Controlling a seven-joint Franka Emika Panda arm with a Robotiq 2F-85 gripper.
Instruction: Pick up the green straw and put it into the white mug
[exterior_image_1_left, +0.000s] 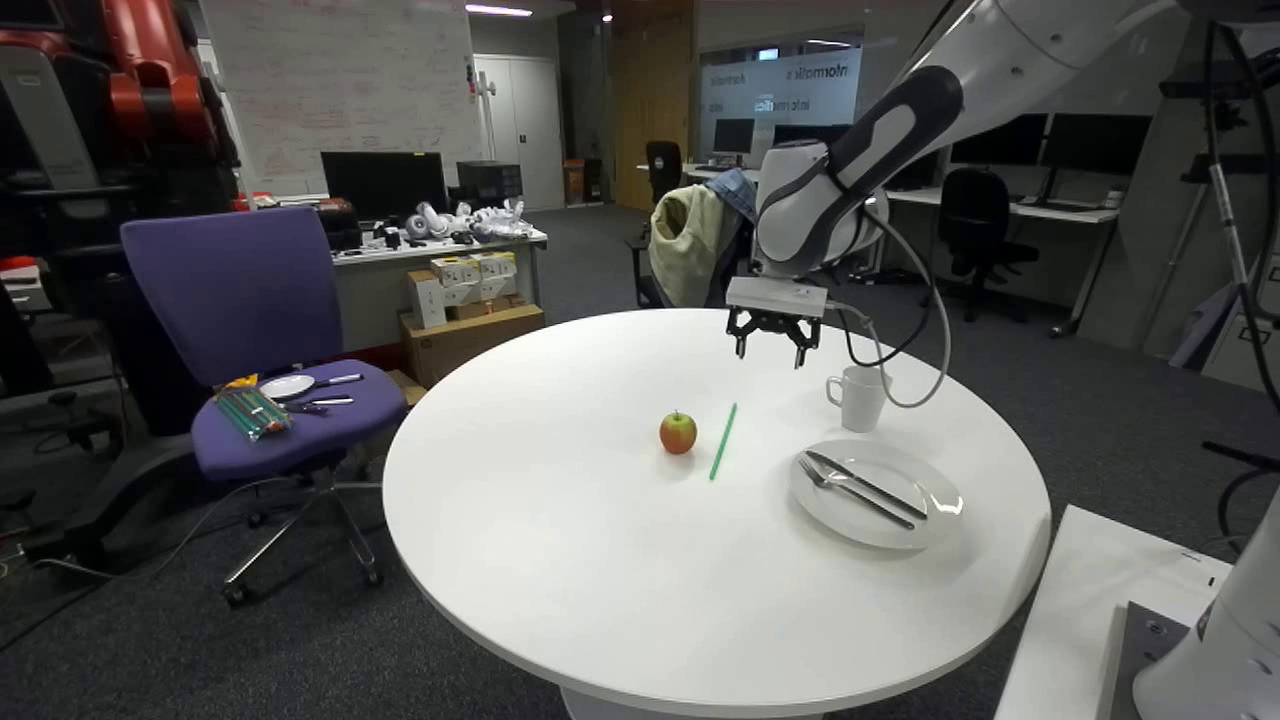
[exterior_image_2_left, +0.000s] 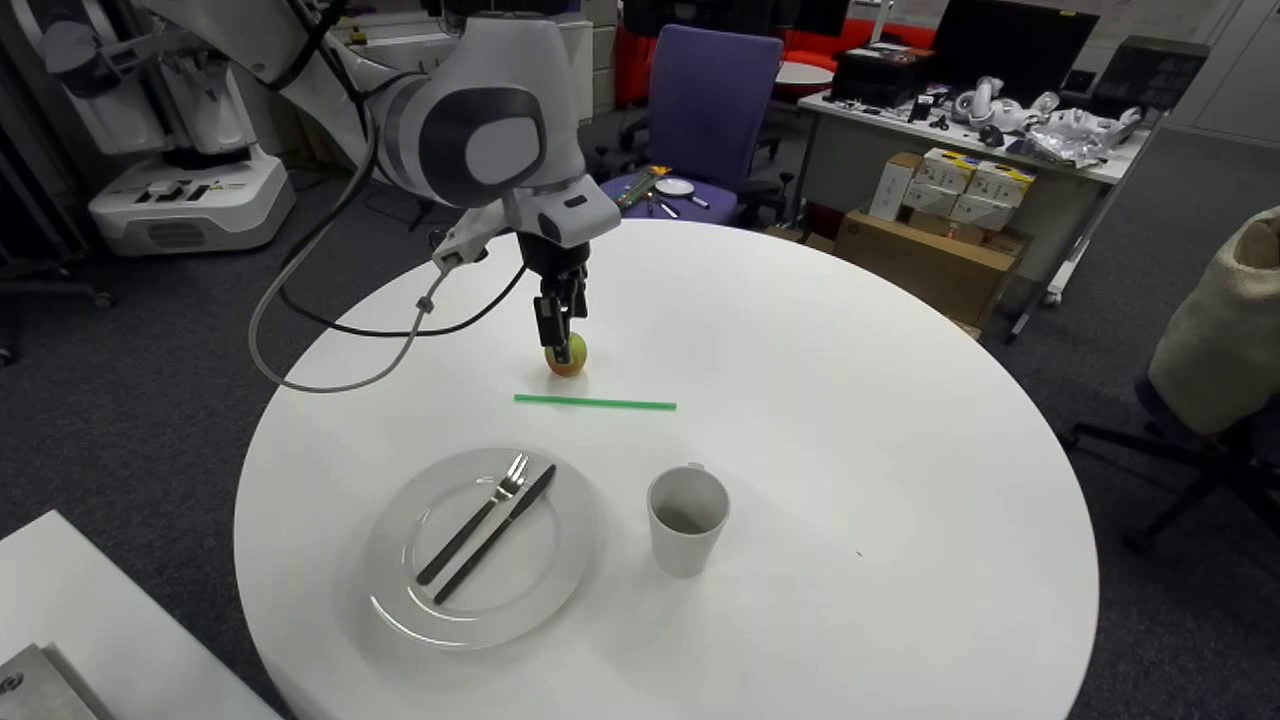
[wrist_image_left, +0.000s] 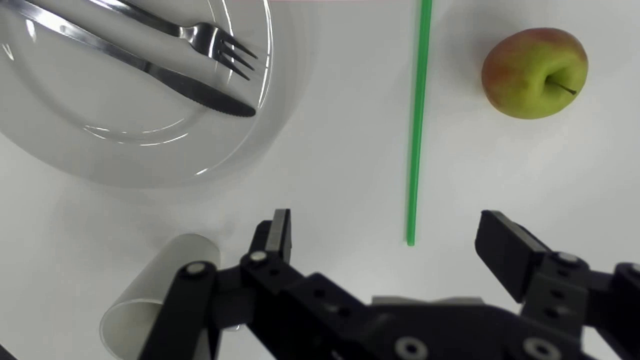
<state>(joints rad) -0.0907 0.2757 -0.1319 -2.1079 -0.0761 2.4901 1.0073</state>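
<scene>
The green straw (exterior_image_1_left: 723, 441) (exterior_image_2_left: 595, 402) (wrist_image_left: 418, 110) lies flat on the round white table. My gripper (exterior_image_1_left: 770, 357) (wrist_image_left: 385, 220) hangs above the tabletop, its jaws wide apart with nothing between them. In the wrist view the straw's near end shows in the gap between the fingers, well below them, and its far end runs out of the picture. Upright on the table stands the white mug (exterior_image_1_left: 862, 402) (exterior_image_2_left: 682, 548) (wrist_image_left: 160, 276), its handle visible in an exterior view. Part of the mug is covered by a finger in the wrist view.
An apple (exterior_image_1_left: 678, 433) (wrist_image_left: 535, 75) sits close beside the straw. On the other side of it is a white plate (exterior_image_2_left: 390, 545) (wrist_image_left: 125, 172) bearing a fork (wrist_image_left: 205, 40) and a knife (wrist_image_left: 200, 92). Cables loop down from the arm. A purple chair (exterior_image_1_left: 240, 290) stands beyond the table.
</scene>
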